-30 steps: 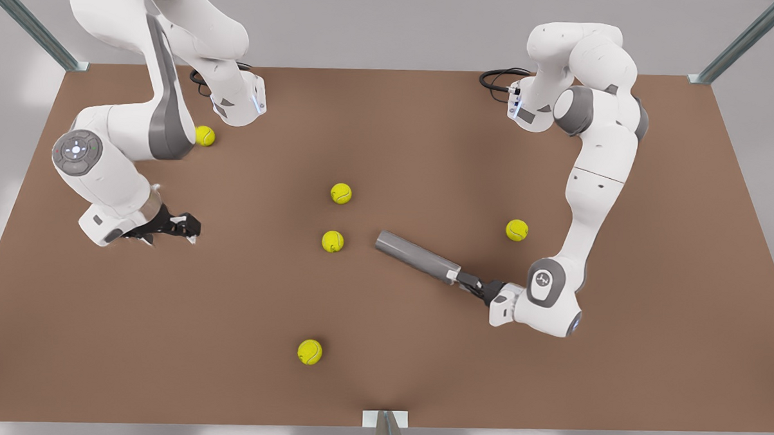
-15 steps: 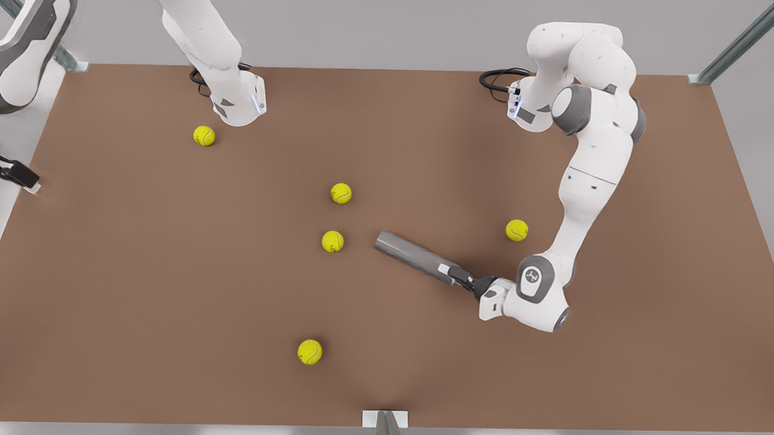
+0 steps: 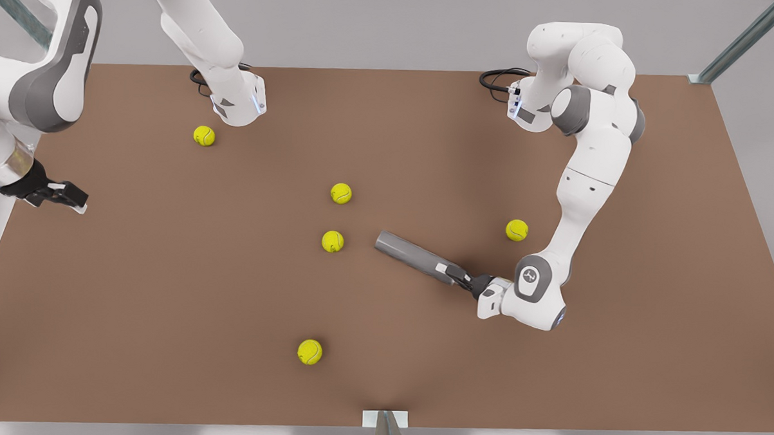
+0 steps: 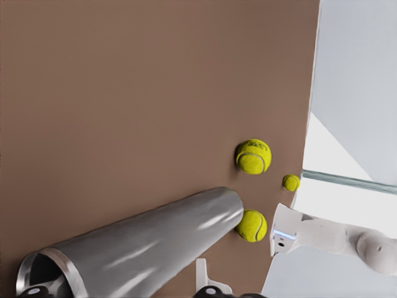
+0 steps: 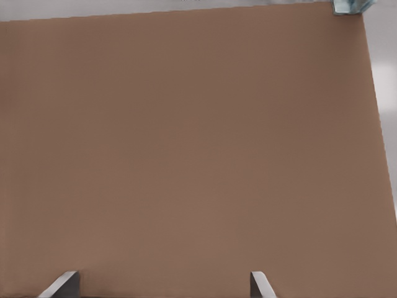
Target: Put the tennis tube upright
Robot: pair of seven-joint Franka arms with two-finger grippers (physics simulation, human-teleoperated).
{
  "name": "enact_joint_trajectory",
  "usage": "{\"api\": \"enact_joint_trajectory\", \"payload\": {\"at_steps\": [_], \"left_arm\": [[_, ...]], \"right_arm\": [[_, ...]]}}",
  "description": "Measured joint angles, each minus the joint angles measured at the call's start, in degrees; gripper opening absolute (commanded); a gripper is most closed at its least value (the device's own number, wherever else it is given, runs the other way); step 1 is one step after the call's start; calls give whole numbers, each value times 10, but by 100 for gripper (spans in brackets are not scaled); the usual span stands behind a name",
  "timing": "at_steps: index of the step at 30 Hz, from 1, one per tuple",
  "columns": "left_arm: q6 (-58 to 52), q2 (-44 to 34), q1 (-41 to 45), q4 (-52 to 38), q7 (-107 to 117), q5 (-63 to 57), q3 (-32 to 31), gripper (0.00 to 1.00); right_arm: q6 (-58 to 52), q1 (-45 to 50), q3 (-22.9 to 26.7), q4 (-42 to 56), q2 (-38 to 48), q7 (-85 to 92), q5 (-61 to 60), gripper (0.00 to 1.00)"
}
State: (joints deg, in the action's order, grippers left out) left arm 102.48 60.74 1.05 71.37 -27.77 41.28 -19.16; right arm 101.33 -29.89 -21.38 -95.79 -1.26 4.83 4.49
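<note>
The tennis tube (image 3: 413,255) is a dark grey cylinder lying flat on the brown table (image 3: 165,287), right of centre in the front view. Its lighter rimmed end points toward the front view's right. There my left gripper (image 3: 457,275) stands open, one finger inside that end and the other outside, low over the table. The left wrist view looks along the tube (image 4: 149,248) from its rim, with one fingertip (image 4: 201,273) beside its wall. My right gripper (image 3: 72,200) hangs open over the table's edge at the front view's left, with nothing between its fingertips (image 5: 65,282).
Several yellow tennis balls lie loose: two (image 3: 341,193) (image 3: 333,241) just beyond the tube's far end, one (image 3: 516,230) close to the left arm, one (image 3: 309,352) near the front edge, one (image 3: 204,136) by the other arm's base (image 3: 240,103).
My right arm swung out past the table's edge on the front view's left, then came back in slightly. The left gripper slid a little farther over the tube's rimmed end. The tube stayed put.
</note>
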Motion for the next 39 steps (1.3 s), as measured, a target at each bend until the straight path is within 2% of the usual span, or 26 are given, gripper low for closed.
{"api": "enact_joint_trajectory", "payload": {"at_steps": [4,6,10,13,15,18,19,24,28,34,39], "left_arm": [[0,-1,-1,-2,1,1,0,38],[0,-1,-1,-3,1,2,0,32],[-9,-4,-4,-4,3,2,-5,26],[-20,-7,-6,-3,9,1,-10,22],[-30,-13,-8,-4,13,6,-10,21],[-53,-20,-16,-9,34,12,-12,21],[-55,-21,-33,-9,52,11,-34,21],[-75,-21,-65,-10,80,5,-66,21],[-82,-22,-82,-9,100,3,-83,21],[-82,-34,-93,-13,148,-2,-91,21],[-124,-34,-83,-73,233,-8,-88,21]], "right_arm": [[9,124,0,-1,-14,1,3,100],[13,112,0,-3,-14,8,1,100],[14,-5,1,-1,-25,15,4,100],[14,46,0,-1,-25,16,4,100],[14,75,0,-1,-25,16,4,100],[14,27,1,-2,-25,16,4,100],[14,16,1,-2,-26,16,4,100],[12,57,0,-2,-24,16,3,100],[13,26,0,-2,-24,17,5,100],[14,46,0,-4,-24,17,5,100],[14,35,1,-4,-24,17,6,100]]}}
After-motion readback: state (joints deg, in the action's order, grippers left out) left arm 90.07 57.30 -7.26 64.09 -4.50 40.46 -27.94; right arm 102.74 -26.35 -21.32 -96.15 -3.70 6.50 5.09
